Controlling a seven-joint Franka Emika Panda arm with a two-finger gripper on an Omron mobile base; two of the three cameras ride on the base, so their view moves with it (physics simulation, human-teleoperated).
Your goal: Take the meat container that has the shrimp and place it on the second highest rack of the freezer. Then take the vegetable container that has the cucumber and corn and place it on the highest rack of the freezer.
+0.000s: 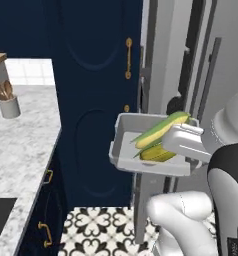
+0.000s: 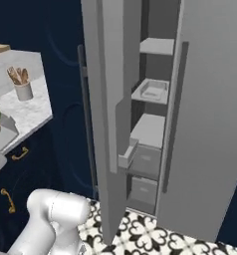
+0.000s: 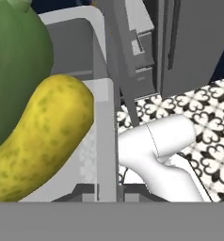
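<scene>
Left base view: my gripper (image 1: 187, 150) is pinched shut on the right rim of the shallow pale-grey vegetable tray (image 1: 122, 149), held in mid-air beside the grey freezer (image 1: 176, 55). The rigid, light tray carries a green cucumber (image 1: 161, 128) and yellow corn (image 1: 156, 154), loose and likely to roll if I tilt.
</scene>
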